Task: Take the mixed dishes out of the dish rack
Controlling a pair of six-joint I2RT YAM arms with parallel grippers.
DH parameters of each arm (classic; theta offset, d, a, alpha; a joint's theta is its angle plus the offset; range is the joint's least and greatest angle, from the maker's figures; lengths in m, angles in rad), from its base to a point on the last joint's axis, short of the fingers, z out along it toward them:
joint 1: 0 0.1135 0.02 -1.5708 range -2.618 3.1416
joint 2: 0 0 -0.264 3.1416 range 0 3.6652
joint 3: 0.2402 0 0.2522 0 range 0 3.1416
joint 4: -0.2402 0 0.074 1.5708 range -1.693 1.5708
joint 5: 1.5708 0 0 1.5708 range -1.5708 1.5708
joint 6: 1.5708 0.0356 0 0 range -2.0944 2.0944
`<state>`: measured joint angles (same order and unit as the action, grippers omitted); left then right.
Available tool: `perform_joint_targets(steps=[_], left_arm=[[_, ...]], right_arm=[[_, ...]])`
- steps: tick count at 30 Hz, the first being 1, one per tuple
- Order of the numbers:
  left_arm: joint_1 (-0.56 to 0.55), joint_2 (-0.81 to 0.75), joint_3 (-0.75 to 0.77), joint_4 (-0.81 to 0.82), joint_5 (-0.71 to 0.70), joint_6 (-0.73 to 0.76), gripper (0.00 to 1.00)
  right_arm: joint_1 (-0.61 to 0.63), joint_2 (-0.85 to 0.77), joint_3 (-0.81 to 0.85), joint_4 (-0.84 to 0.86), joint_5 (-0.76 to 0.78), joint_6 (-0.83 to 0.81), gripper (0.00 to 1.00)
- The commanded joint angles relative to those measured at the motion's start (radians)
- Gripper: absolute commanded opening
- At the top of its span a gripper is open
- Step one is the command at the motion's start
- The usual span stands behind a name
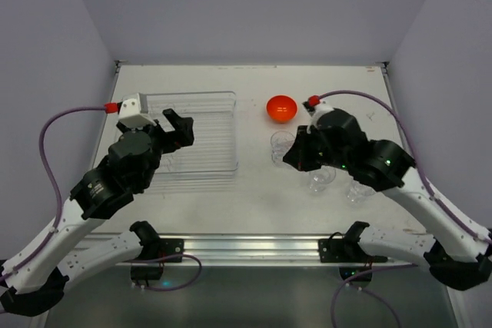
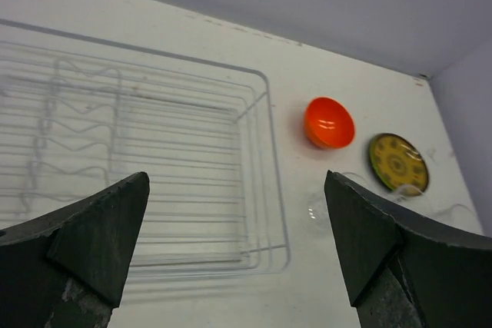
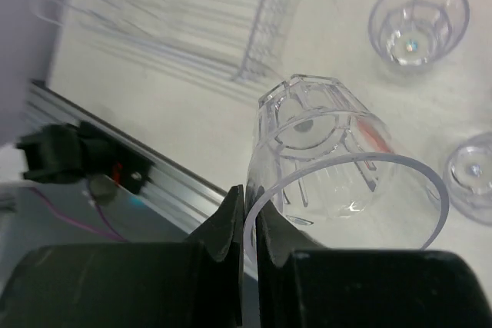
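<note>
Right, the dish rack [image 1: 201, 134] lies on the left half of the desk [image 1: 254, 205], and I place everything from it. My left hand [image 1: 178, 127] hovers over the rack's right part, released, its fingers [image 2: 92, 243] spread wide with the rack's ribs showing between them. My right hand [image 3: 244, 199] is off the rack's right side, clenched on the rim of a clear glass [image 3: 330, 159], one finger inside the mouth and one outside. The glass tilts in that pinch, and its base is off the desk.

Two more stand upright close around it, both right of the rack: a second glass [image 3: 419, 17] and a third glass [image 3: 473, 178]. They crowd the held one. The orange bowl [image 1: 281, 108] sits just right of the rack, level with its far edge. A yellow-green plate [image 2: 397, 163] lies beyond the bowl, farther from the rack; my right arm stands across that stretch in the top view.

My count: one rack, one bowl, one plate, at least four glasses.
</note>
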<state>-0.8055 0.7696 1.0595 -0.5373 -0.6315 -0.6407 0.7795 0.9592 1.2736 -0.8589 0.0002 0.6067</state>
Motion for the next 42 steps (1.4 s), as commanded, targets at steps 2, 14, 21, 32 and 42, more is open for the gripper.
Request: perform_joint_targets(steps=[2,14,21,32,42], left_arm=[[0.0,-0.045,-0.014,-0.179,-0.255,0.174,1.0],[0.0,-0.205,-0.207,-0.087,-0.284,0.225,1.0],[0.0,-0.236,-0.225,-0.078,-0.272,0.231,1.0],[0.0,-0.234,-0.233,-0.075,-0.267,0.228,1.0],[0.0,-0.21,-0.23,-0.076,-0.261,0.228,1.0]], right_arm=[[0.145,0.211,0.133,-0.328,0.279,0.014,0.0],[0.184,0.616,0.148,-0.27,0.287,-0.018,0.0],[0.182,0.72,0.128,-0.161,0.231,-0.062,0.01],[0.124,0.777,0.058,-0.058,0.192,-0.111,0.03],[0.099,0.773,-0.003,-0.026,0.185,-0.114,0.18]])
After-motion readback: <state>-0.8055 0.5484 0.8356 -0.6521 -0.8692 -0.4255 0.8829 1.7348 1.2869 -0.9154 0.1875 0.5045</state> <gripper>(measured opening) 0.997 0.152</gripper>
